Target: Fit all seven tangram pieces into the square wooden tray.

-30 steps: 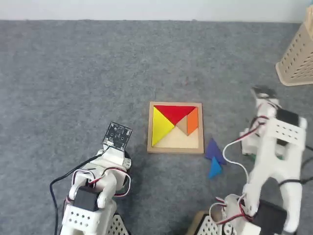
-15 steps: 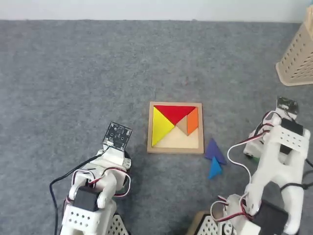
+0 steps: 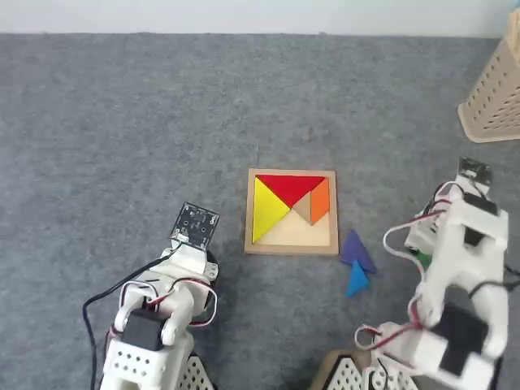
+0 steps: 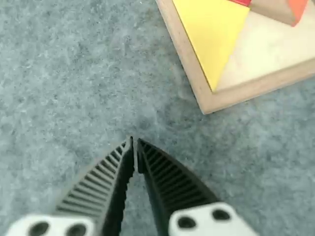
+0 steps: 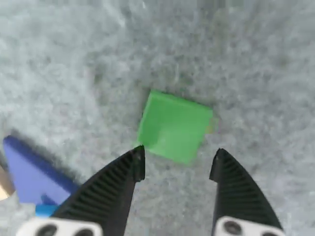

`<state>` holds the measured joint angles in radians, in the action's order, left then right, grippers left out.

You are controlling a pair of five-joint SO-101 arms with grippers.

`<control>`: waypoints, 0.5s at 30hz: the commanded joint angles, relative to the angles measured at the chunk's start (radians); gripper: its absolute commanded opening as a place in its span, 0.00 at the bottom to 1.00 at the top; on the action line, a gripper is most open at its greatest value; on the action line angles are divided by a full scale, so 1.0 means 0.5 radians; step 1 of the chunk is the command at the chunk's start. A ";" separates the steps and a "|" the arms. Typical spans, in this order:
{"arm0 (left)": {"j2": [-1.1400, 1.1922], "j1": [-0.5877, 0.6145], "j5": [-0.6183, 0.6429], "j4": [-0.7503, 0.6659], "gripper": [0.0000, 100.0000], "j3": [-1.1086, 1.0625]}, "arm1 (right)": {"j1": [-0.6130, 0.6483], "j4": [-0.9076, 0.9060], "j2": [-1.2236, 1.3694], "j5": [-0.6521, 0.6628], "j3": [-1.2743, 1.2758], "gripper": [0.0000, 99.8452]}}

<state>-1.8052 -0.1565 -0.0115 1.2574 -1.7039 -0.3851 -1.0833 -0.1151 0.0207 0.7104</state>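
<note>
Your right pincer (image 5: pixel 179 153) stands apart over the green square tangram piece (image 5: pixel 174 125), near the worktop's (image 3: pixel 122 122) right edge; your left pincer (image 4: pixel 134 142) is together.

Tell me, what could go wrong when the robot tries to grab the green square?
The open right gripper hangs over one edge of the flat green square piece, not around it, so closing might just clip that edge and push it along the grey carpet. The dark blue triangle piece lies close by and might get bumped.
</note>
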 commanded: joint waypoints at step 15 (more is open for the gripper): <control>-0.040 -0.006 0.012 0.012 0.01 0.038 | -0.011 0.014 0.428 -0.083 -0.460 0.08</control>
<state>-1.8052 -0.1565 -0.0115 1.2574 -1.7039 -0.3928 -1.0802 0.0982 -0.0161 0.5386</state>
